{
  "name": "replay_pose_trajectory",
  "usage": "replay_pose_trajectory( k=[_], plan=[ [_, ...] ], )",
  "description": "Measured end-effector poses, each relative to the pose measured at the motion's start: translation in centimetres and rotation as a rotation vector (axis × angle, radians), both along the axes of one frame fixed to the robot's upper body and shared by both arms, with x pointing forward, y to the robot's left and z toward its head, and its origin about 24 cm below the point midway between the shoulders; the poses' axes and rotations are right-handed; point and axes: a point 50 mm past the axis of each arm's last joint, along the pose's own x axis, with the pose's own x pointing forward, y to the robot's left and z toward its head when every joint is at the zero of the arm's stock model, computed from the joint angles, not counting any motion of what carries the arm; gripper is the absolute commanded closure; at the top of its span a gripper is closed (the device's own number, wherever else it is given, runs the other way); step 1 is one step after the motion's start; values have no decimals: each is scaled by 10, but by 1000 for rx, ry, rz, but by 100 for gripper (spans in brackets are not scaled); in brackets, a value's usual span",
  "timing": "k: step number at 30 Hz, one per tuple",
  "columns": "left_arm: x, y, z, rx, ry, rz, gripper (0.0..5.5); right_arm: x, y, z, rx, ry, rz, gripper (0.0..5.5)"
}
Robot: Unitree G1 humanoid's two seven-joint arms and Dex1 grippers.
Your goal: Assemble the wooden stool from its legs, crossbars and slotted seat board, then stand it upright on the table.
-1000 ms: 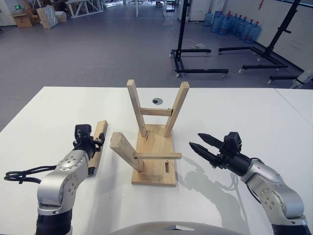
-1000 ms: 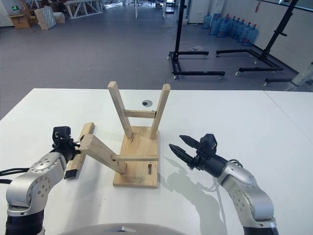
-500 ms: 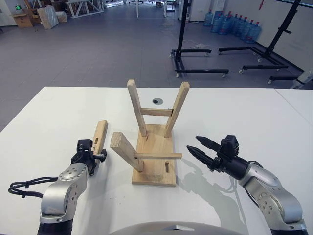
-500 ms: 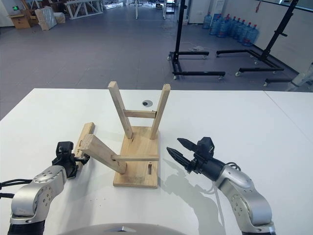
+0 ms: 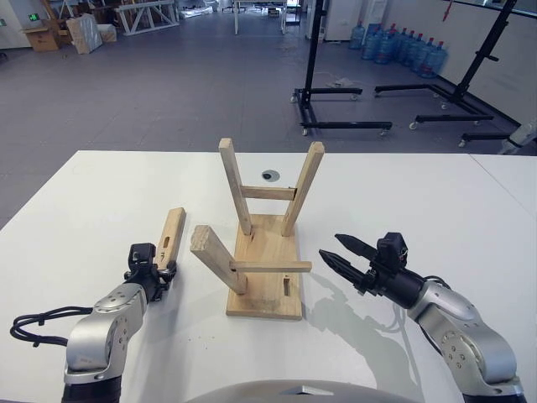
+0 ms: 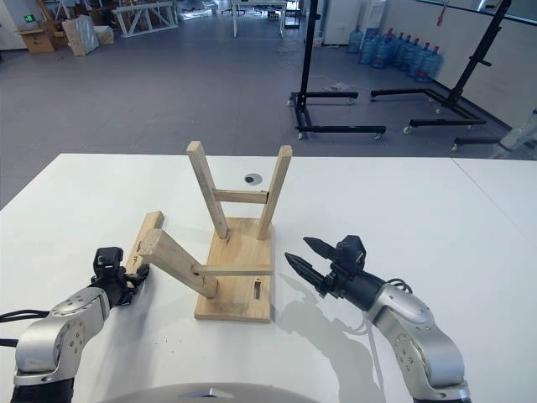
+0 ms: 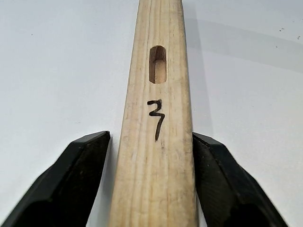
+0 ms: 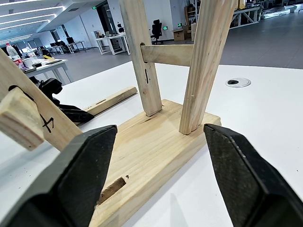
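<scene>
Four legs (image 5: 236,185), two crossbars (image 5: 268,192), one seat board (image 5: 267,290) flat mid-bench (image 5: 419,193). Three legs sit in it, one leaning. The fourth leg (image 5: 169,238) lies flat pointing away, left pincer (image 5: 161,271) loosely straddling its near end. Right pincer (image 5: 330,247) gapes wide.

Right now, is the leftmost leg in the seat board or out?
Out: the leg lies flat on the table, apart from the seat board.

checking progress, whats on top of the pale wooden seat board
On the seat board, two upright wooden legs joined by a crossbar stand at the far end; a tilted leg with a second crossbar sits nearer, beside one open slot. The joints under the leg ends are hidden.
</scene>
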Motion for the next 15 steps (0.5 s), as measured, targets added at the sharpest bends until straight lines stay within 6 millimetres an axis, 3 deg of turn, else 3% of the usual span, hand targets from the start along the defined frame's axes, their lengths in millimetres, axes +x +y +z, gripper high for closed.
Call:
replay_pose_trajectory(
  k=[4, 11, 15],
  plan=[
    [1, 2, -1, 5, -2, -19, 343, 0, 2, -1, -6, -10, -10, 213],
    [14, 1, -1, -71, -40, 5, 344, 2, 3, -2, 4, -20, -14, 213],
    [27, 5, 5, -201, -143, 44, 344, 10, 1, 10, 45, -67, -22, 213]
  ],
)
